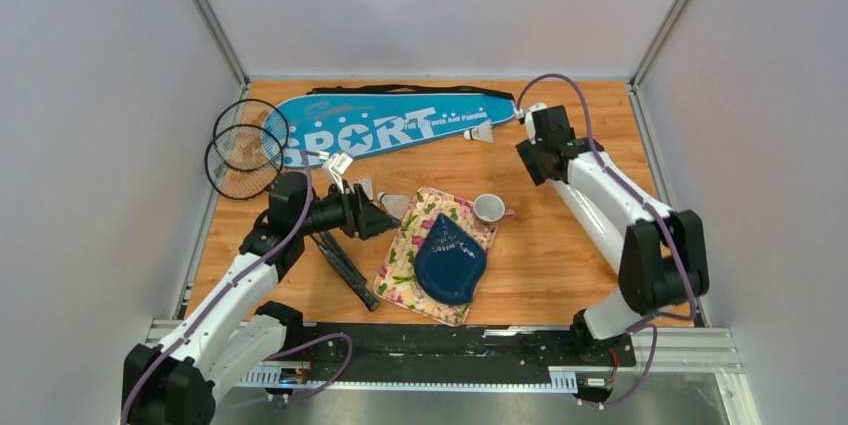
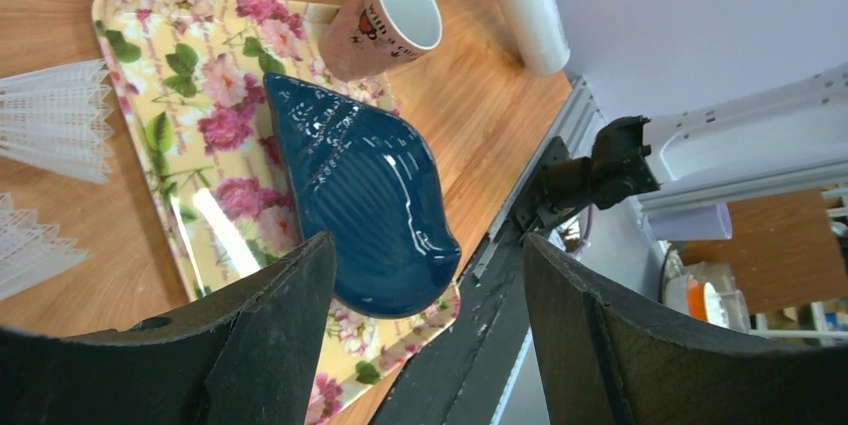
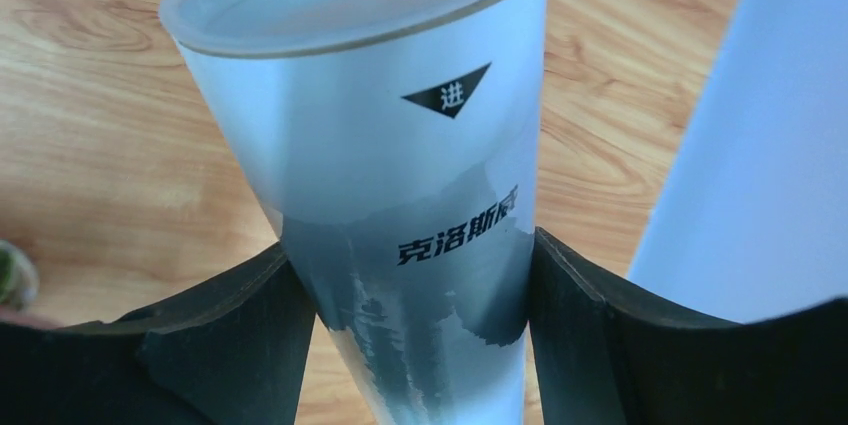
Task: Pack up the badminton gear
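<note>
The blue "SPORT" racket bag [image 1: 380,123] lies across the back of the table, and a white shuttlecock [image 1: 480,132] rests against its front edge near the right end. Two black rackets [image 1: 245,148] lie at the left, their handles [image 1: 345,270] running under my left arm. Two more shuttlecocks [image 1: 365,188] [image 2: 55,120] lie just beside my left gripper [image 1: 385,217] [image 2: 428,245], which is open and empty over the floral tray. My right gripper [image 1: 535,150] [image 3: 410,245] is shut on the long white tube [image 3: 400,145] [image 2: 520,5], with both fingers against its sides.
A floral tray [image 1: 400,255] [image 2: 140,65] holds a dark blue plate [image 1: 450,260] [image 2: 370,205]. A small pink cup [image 1: 488,208] [image 2: 385,20] stands by the tray's far corner. Walls close in the left, back and right sides. A metal rail [image 1: 450,355] runs along the near edge.
</note>
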